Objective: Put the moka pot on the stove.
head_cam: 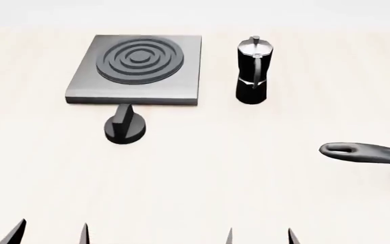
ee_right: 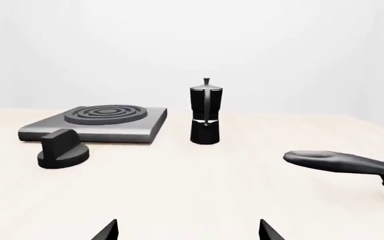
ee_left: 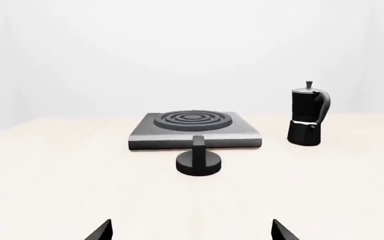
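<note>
The black moka pot (head_cam: pixel 253 71) with its silver lid stands upright on the table, just right of the stove (head_cam: pixel 181 81); the two are apart. It also shows as the moka pot (ee_left: pixel 308 114) and the moka pot (ee_right: pixel 205 111) in the wrist views. The stove (ee_left: pixel 242 135) (ee_right: pixel 142 127) is a flat grey plate with a ring burner. My left gripper (head_cam: pixel 49 233) (ee_left: pixel 192 231) and right gripper (head_cam: pixel 259 236) (ee_right: pixel 186 231) are both open at the near edge, with nothing between the fingers, well short of the pot.
A round black dial knob (head_cam: pixel 124 125) (ee_left: pixel 198 159) (ee_right: pixel 62 148) lies in front of the stove. A long black pan handle (head_cam: pixel 367 153) (ee_right: pixel 342 164) reaches in from the right. The pale table (head_cam: pixel 202 183) lies between my grippers and these objects.
</note>
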`<state>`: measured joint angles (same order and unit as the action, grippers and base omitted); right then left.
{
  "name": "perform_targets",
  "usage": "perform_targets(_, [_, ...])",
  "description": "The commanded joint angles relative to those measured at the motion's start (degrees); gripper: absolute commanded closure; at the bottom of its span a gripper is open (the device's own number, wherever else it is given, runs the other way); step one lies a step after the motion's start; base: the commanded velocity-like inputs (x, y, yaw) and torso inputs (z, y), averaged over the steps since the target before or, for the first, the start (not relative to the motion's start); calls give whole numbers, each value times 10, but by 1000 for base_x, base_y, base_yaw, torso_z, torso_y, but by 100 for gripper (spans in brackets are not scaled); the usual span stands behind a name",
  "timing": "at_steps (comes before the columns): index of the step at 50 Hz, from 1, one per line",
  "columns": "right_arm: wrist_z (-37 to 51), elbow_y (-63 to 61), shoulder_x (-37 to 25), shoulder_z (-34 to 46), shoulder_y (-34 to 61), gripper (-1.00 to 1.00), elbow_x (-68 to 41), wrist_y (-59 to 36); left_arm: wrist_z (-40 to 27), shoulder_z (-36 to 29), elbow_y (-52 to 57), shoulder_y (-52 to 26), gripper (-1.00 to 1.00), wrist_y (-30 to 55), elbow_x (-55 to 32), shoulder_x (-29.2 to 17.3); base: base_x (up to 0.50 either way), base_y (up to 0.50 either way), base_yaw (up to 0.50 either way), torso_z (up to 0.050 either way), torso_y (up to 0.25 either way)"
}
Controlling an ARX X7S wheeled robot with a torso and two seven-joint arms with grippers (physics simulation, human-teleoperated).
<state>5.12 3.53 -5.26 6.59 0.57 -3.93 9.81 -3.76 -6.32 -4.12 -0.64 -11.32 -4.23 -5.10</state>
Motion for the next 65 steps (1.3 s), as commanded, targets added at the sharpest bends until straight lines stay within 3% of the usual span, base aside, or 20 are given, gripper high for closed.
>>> perform_targets(1, [10,8,-6,8,2,-100,-5,21,-9,-9,-9,-2,-100,-24,-3,-7,270,0,0,0,0])
perform_targets(65, [41,11,-33,44,7,-100,-26,28,-47,-43,-13,-7,-100,-34,-20,-33,334,0,0,0,0])
